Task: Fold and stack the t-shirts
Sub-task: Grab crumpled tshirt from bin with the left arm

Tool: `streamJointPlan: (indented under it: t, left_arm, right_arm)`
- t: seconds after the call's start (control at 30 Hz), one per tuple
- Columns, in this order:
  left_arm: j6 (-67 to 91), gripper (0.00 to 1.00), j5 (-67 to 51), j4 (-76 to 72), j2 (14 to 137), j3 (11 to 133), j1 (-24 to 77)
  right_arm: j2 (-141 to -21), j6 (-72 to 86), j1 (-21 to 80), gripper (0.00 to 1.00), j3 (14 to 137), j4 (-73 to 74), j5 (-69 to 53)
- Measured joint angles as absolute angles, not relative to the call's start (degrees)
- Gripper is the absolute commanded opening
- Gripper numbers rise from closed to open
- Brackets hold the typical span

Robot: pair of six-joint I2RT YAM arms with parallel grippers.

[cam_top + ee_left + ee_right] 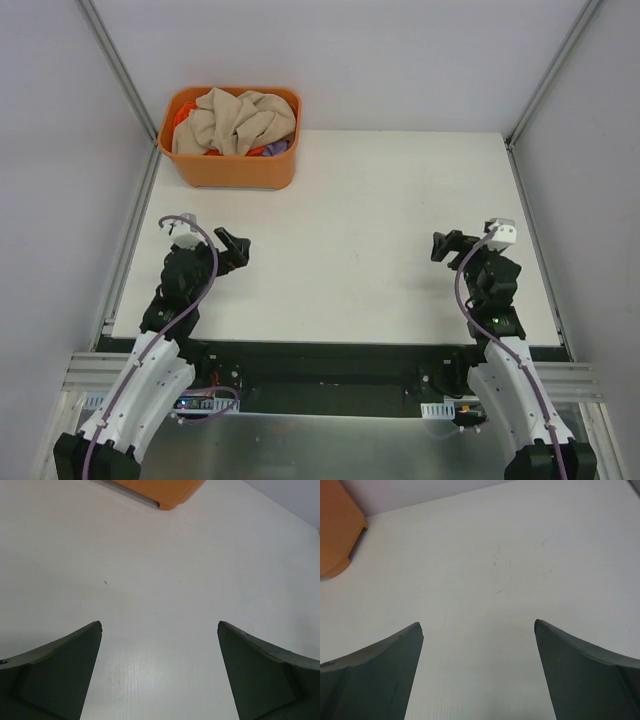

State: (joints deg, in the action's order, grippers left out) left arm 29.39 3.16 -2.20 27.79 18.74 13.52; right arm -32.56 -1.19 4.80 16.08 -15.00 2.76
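Left pincer: the black two-finger left gripper [232, 248] stands wide open, with nothing between its fingers; its wrist camera shows only white table surface between the two dark tips.
Right pincer: the black two-finger right gripper [445, 245] is spread just as wide and grips nothing.
Left arm pose: folded low over the near-left part of the white rectangular table [350, 250], with the gripper pointing inward and away from the base.
Right arm pose: mirrors the left over the near-right part, with the gripper pointing inward. The two grippers are well apart.
Contact with table: it is not clear from these views whether any fingertip touches the surface.
Container: an orange plastic tub [238, 172] with rounded corners stands upright at the table's far-left corner, well away from both grippers.
Tub contents, top: a crumpled beige cloth t-shirt [235, 122] is heaped on top and covers most of the opening.
Tub contents, beneath: a sliver of bright orange t-shirt [181, 116] shows at the left rim. A bit of lilac-purple t-shirt [277, 149] peeks out at the near-right rim.
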Motion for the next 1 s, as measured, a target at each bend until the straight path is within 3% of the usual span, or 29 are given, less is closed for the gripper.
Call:
streamJointPlan:
  t: [0.23, 0.8, 0.87, 1.0]
  left_arm:
    - [31.7, 0.99, 5.21, -0.47, 46.15, 30.48, 13.45]
    - [19.22, 0.98, 15.57, 4.05, 95.18, 85.01, 11.42]
    - [18.15, 0.92, 15.2, 5.1, 99.59, 88.44, 10.87]
    - [16.21, 0.69, 14.44, 8.08, 108.2, 96.42, 10.13]
  right_arm:
    - [-33.23, -5.61, 4.82, 0.96, 12.27, -20.51, -7.03]
    - [-39.97, -4.64, 4.8, 0.96, 17.54, -15.79, -3.22]
    - [-39.97, -4.51, 4.8, 0.96, 17.58, -15.57, -3.09]
    - [-40.29, -4.71, 4.8, 0.96, 17.76, -15.4, -3.86]
